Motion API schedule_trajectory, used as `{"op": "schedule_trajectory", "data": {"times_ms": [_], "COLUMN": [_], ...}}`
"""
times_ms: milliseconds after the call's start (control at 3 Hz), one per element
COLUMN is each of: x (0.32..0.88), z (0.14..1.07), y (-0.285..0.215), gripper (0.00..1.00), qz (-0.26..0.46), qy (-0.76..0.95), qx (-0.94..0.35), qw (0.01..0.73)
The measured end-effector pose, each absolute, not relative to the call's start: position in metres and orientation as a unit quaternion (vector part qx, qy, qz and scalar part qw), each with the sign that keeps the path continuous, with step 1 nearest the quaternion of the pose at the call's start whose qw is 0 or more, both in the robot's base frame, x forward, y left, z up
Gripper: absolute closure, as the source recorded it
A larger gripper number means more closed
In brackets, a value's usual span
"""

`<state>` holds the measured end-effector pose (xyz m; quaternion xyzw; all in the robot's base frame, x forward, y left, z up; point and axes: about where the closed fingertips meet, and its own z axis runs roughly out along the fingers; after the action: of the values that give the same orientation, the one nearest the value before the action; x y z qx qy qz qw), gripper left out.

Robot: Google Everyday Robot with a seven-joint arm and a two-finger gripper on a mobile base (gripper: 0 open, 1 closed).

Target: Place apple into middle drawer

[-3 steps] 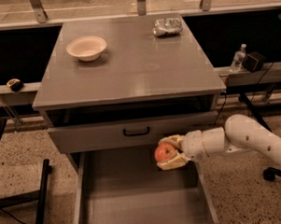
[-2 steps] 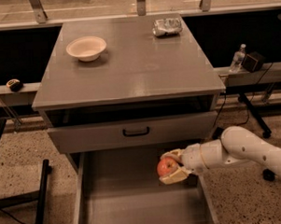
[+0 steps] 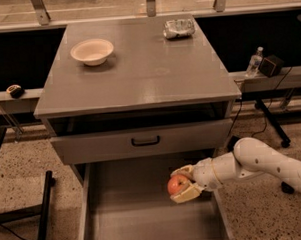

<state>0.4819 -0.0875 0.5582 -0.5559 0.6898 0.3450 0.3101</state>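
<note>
— What has changed since a second ago?
— The gripper point(image 3: 179, 186) sits lower. It was level with the front of the upper drawer point(image 3: 141, 142); now it hangs inside the open middle drawer point(image 3: 130, 218), on the right side, above the floor.
— And the apple point(image 3: 176, 183)?
— Still clenched between the two fingers, one above it and one below. It does not touch the drawer floor.
— Anything else moved?
— No. The white bowl point(image 3: 92, 50) and the silver can point(image 3: 179, 28) lie where they were on the cabinet top point(image 3: 139, 82), well apart.
— Any writing?
— The label on the bottle point(image 3: 255, 62) at the right cannot be read.
</note>
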Motion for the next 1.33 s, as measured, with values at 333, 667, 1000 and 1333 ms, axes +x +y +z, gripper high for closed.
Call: {"op": "schedule_trajectory", "data": {"times_ms": [333, 667, 1000, 1333], "x": [0.478, 0.471, 0.473, 0.472], "z": [0.525, 0.450, 0.404, 0.398], "y": [-0.075, -0.045, -0.023, -0.020], "gripper": [1.00, 1.00, 1.00, 0.83], "qz": [0.331, 0.304, 0.298, 0.300], "qy": [0.687, 0.677, 0.665, 0.664], "qx": [-0.571, -0.605, -0.622, -0.622], "qw": [0.304, 0.288, 0.288, 0.288]}}
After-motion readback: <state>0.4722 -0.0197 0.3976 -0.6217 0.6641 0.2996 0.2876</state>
